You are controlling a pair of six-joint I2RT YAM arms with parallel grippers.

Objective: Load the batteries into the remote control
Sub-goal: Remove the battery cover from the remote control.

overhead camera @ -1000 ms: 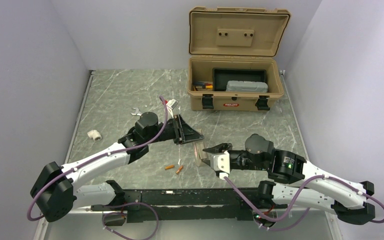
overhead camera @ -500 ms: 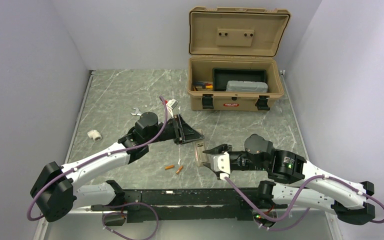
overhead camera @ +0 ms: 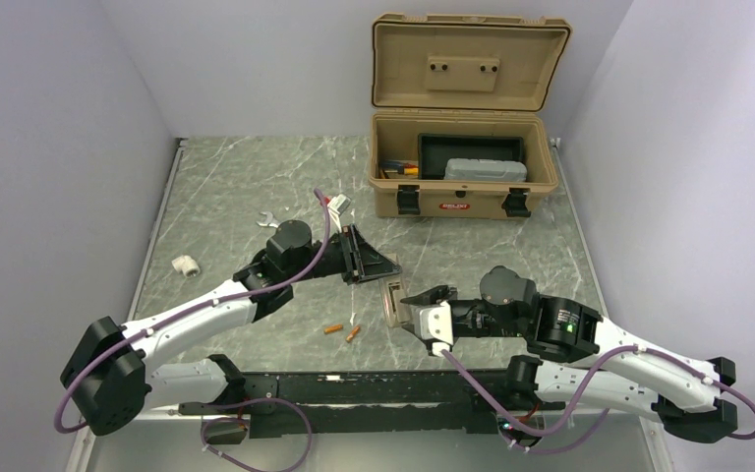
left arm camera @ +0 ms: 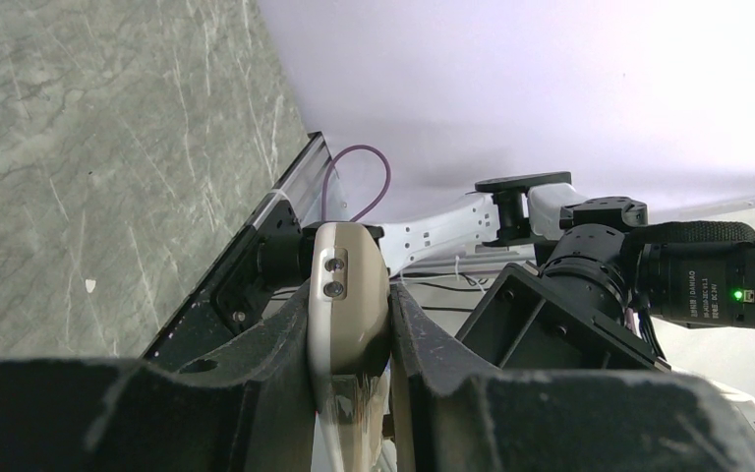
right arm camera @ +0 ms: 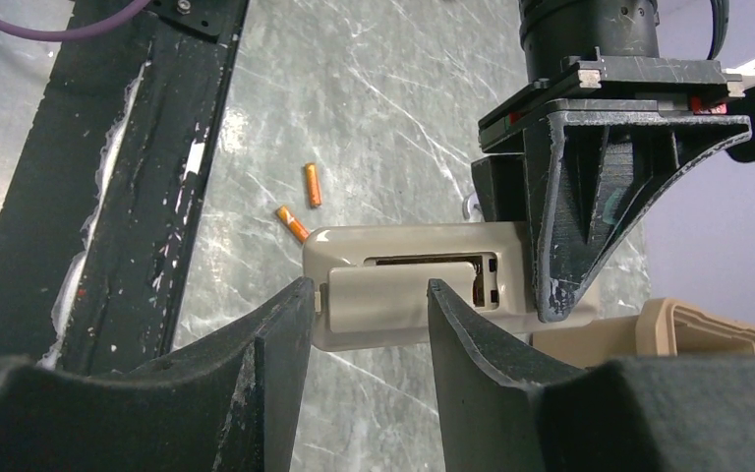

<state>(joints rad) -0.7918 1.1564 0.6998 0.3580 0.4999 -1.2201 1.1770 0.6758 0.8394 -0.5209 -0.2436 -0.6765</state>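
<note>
My left gripper (overhead camera: 383,270) is shut on one end of the remote control (overhead camera: 391,300) and holds it above the table, grey-tan back toward the right wrist camera. In the left wrist view the remote's rounded end (left arm camera: 349,305) sits clamped between both fingers. The battery cover (right arm camera: 398,295) is slid partly off, showing a dark strip of the bay. My right gripper (right arm camera: 369,295) is open, its fingertips straddling the cover. Two orange batteries (overhead camera: 332,329) (overhead camera: 354,333) lie on the table below the remote, also seen in the right wrist view (right arm camera: 313,185) (right arm camera: 293,224).
An open tan toolbox (overhead camera: 462,187) stands at the back right. A silver wrench (overhead camera: 267,220), a white plastic fitting (overhead camera: 186,265) and a small white connector (overhead camera: 338,205) lie on the left half. The black base rail (overhead camera: 354,383) runs along the near edge.
My right gripper has barely moved and its jaws have widened a little. The remote hangs at about the same tilt as before. The left arm and the batteries have stayed put.
</note>
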